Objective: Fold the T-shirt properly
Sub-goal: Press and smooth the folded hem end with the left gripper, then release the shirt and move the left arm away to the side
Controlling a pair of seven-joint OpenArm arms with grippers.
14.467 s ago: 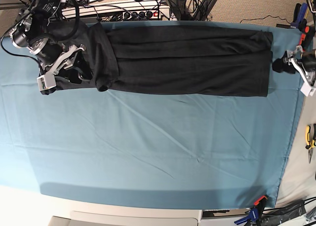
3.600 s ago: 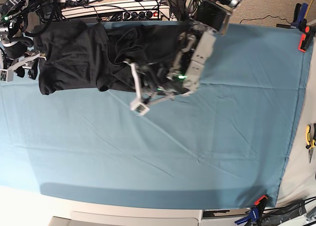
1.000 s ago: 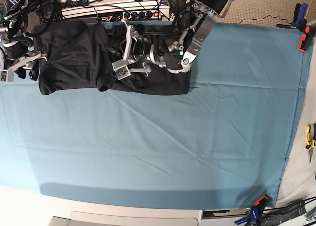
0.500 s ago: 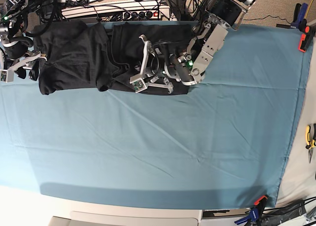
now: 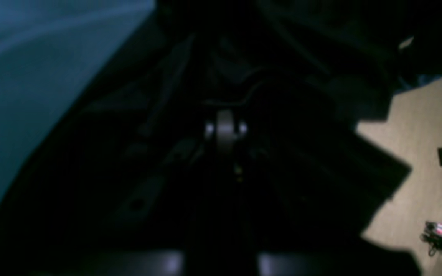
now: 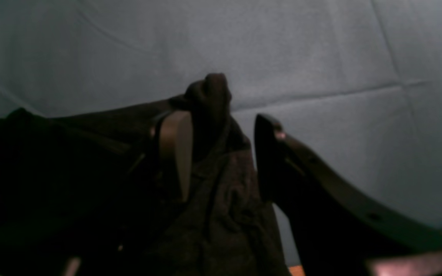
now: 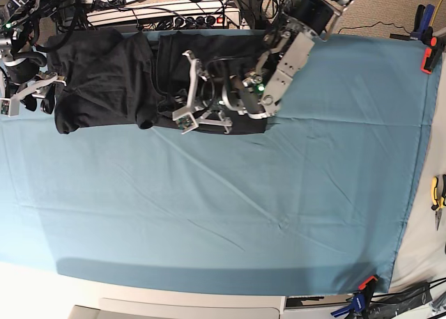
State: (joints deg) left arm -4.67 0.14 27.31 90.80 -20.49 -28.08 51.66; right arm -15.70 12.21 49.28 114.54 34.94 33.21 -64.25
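Observation:
The black T-shirt [image 7: 111,75] lies folded in a band along the far edge of the teal table cloth [image 7: 209,214], plain side up. My left gripper [image 7: 202,117] rests over the shirt's right half. Its wrist view is dark and blurred, filled with black cloth [image 5: 282,172], and does not show how the jaws stand. My right gripper [image 7: 28,99] sits at the shirt's left end. In its wrist view it [image 6: 221,153] is open, its fingers [image 6: 175,153] straddling a bunched black edge of the shirt [image 6: 209,92].
Cables and power strips [image 7: 174,16] run behind the table's far edge. Clamps [image 7: 426,58] hold the cloth at the right, another [image 7: 362,291] at the front. Pliers [image 7: 439,193] lie at the right edge. Floor [image 5: 416,134] shows beyond the table.
My left gripper has shifted a little to the left over the folded shirt in the last half second. The right arm is now still.

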